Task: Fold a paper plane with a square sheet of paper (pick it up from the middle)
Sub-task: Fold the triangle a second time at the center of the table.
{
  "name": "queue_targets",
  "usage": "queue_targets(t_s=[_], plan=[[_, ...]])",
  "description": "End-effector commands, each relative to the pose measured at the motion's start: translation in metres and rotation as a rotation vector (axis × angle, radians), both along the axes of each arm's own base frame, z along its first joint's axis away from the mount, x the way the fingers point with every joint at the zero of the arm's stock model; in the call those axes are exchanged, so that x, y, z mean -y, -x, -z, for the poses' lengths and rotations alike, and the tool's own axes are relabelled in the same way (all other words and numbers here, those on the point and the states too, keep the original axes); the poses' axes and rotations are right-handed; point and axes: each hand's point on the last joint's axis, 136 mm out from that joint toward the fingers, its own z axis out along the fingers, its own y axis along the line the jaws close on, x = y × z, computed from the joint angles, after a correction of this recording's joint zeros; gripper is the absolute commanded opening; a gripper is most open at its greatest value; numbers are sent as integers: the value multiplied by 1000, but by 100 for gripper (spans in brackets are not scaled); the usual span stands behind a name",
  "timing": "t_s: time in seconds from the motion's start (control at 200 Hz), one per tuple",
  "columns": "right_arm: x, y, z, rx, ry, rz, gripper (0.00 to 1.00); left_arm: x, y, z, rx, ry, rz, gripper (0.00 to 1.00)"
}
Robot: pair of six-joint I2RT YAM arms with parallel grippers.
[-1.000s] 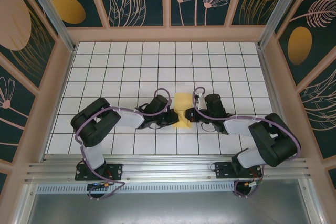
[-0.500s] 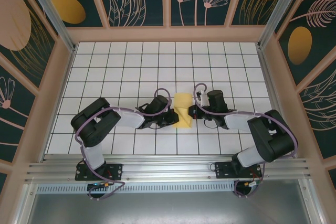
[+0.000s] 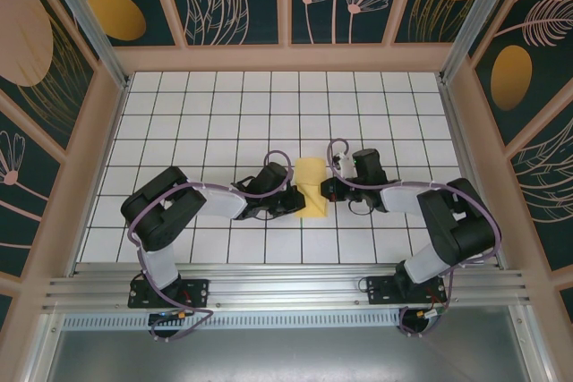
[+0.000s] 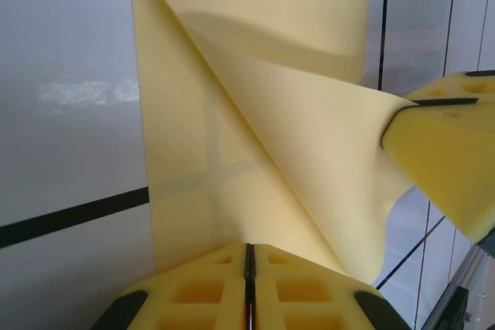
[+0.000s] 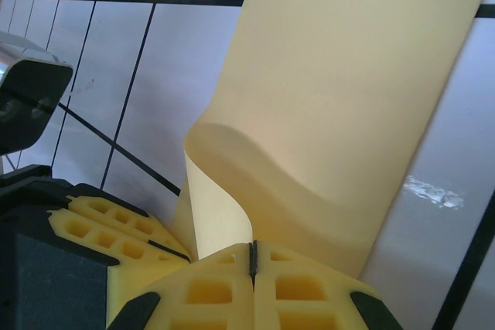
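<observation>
1. The paper point(image 3: 311, 187) lies near the middle of the table point(image 3: 224, 114), between the two grippers. It is a plain yellow strip running away from the arms, partly folded.
2. Its far part lies flat on the white tiles. The near part is lifted, with a flap curling up off the flat layer.
3. In the left wrist view the flap point(image 4: 309, 113) sweeps across in a smooth curve, from the strip's left edge to a corner at the right.
4. The right gripper point(image 3: 326, 191) comes in from the right. Its yellow fingers are pressed together on the flap, and the right wrist view shows the curl running straight down into their seam point(image 5: 252, 256).
5. The left gripper point(image 3: 294, 206) comes in from the left at the near end. Its fingers are slightly open, at the strip's near edge where paper and seam meet point(image 4: 249, 256).
6. The two sets of fingertips sit close together, almost at right angles.
7. Both arms lie low and bent over the tiles.
</observation>
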Motion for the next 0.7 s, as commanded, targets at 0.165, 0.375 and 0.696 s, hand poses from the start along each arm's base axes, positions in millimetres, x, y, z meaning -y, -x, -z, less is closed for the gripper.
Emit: queue_targets(t_s=[0.165, 0.375, 0.696], plan=[[-2, -9, 2, 9, 24, -42, 3, -13, 4, 15, -17, -89, -6, 12], [-4, -11, 8, -7, 30, -61, 4, -14, 4, 17, -17, -99, -3, 12], [3, -14, 10, -2, 45, -24, 4, -13, 3, 12, -10, -93, -5, 13]])
